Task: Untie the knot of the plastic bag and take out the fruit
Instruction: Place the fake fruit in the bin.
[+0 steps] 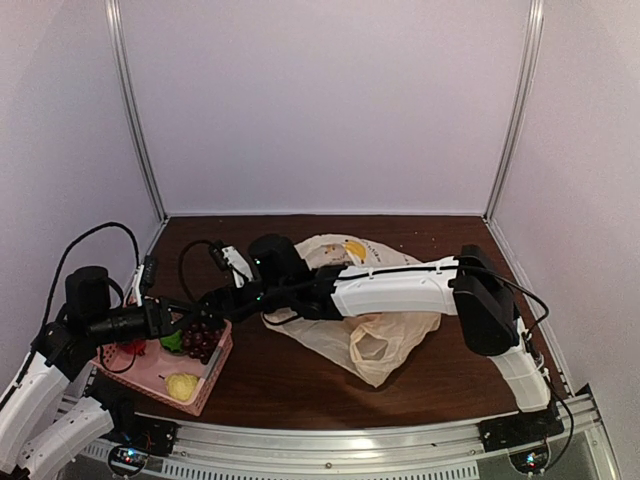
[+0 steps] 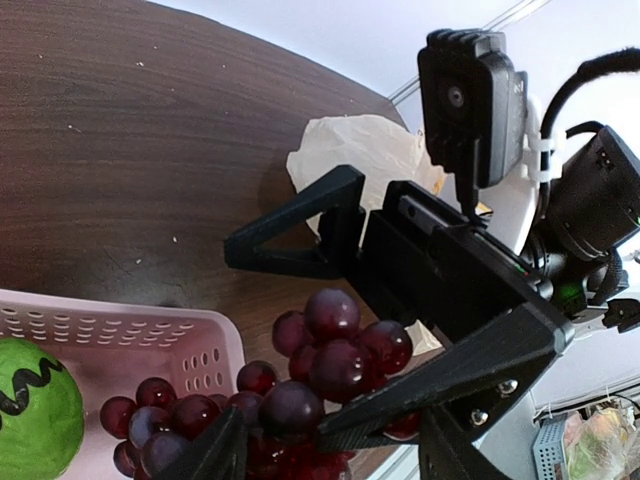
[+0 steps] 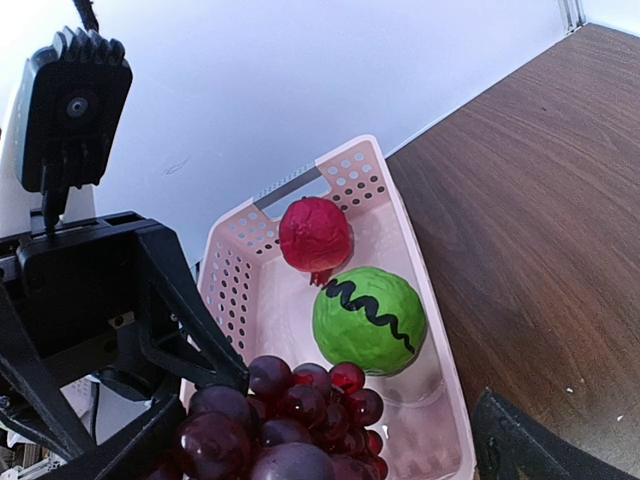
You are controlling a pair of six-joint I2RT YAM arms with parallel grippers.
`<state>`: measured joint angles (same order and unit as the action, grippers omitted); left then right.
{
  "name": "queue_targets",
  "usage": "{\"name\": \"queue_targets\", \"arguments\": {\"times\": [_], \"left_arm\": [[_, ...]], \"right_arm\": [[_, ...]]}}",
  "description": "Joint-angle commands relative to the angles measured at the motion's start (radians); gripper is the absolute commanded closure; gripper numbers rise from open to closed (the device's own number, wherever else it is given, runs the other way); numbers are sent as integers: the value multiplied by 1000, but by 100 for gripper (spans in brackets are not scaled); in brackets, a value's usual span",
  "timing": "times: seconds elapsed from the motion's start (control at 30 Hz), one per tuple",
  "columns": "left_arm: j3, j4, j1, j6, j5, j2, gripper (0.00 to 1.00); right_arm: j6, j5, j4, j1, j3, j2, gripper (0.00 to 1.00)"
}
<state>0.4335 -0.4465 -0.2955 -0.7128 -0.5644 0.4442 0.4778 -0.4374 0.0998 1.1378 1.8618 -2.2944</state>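
Several fruits sat in pink basket (image 3: 250, 250) | step: unloading fruit, plastic bag (image 1: 385, 335) lay slack right of basket | left gripper (image 1: 190, 325) seemingly clamped grape bunch (image 2: 320, 370) over basket rim | right gripper (image 2: 277, 340) jaws wide apart around bunch | next: probably lower grapes into basket, release

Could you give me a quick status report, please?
Left tool closed on grapes over basket edge. Right tool open, close beside them. Bag slack on table; green striped ball and red fruit in basket.
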Motion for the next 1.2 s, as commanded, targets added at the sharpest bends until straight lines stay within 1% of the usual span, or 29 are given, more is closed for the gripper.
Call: {"name": "queue_targets", "arguments": {"times": [0.0, 0.27, 0.37, 0.47, 0.5, 0.6, 0.67, 0.83, 0.97, 1.03, 1.17], "left_arm": [[6, -11, 2, -1, 37, 14, 41], [9, -12, 2, -3, 46, 21, 41], [16, -12, 2, 2, 47, 11, 40], [43, -23, 2, 21, 50, -11, 36], [65, -39, 2, 34, 64, -18, 32], [122, -62, 2, 61, 87, -22, 23], [145, -50, 2, 70, 85, -11, 19], [211, -43, 2, 118, 105, 55, 14], [268, -11, 2, 157, 131, 108, 8], [295, 10, 2, 194, 106, 157, 7], [353, 18, 1, 303, 5, 293, 8]], "right_arm": [[13, -53, 53, 32, 69, 23, 0], [16, -45, 52, 52, 91, 18, 0], [6, -17, 30, 53, 88, 21, 0], [-19, 66, -19, 53, 79, 38, 0], [-30, 103, -33, 53, 66, 49, 0], [-72, 202, -67, 52, 27, 101, 0], [-106, 245, -81, 53, -2, 143, 0], [-174, 330, -130, 53, -85, 260, 0], [-192, 385, -150, 51, -181, 365, 0], [-196, 416, -155, 51, -235, 419, 0], [-205, 489, -181, 51, -347, 532, 1]]}}
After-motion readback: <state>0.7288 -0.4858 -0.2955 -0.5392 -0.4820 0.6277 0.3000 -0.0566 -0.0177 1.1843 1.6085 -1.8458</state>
